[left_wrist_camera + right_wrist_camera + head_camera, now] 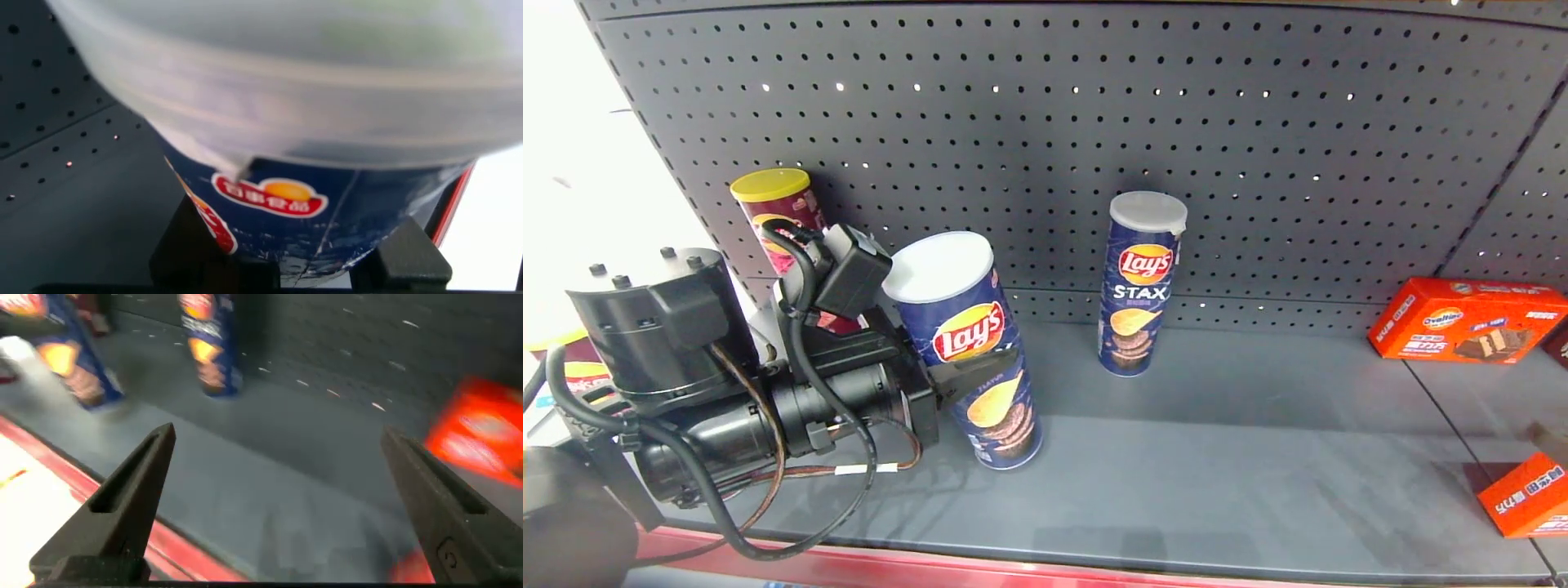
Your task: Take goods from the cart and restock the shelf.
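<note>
The left pincer [968, 377] is closed around the middle of a blue chip can [960, 322]. It grips with one finger on each side and comes in from the can's left. The can is on the front part of the shelf [1217, 457]. Its bottom is down at the shelf floor, but I cannot tell if it sits flat. Its long way goes up and down, but it tips, with the white lid leaning toward the arm. I think the can needs to be stood up straight before the pincer lets go. A second blue can [1141, 286] stands straight farther back and to the right, well apart. A dark red can [772, 208] stands behind the arm. The right pincer [278, 437] is wide open and holds nothing. It hangs near the shelf's front edge, so the left arm is the nearer one. Far to the right lie orange boxes [1462, 318]
</note>
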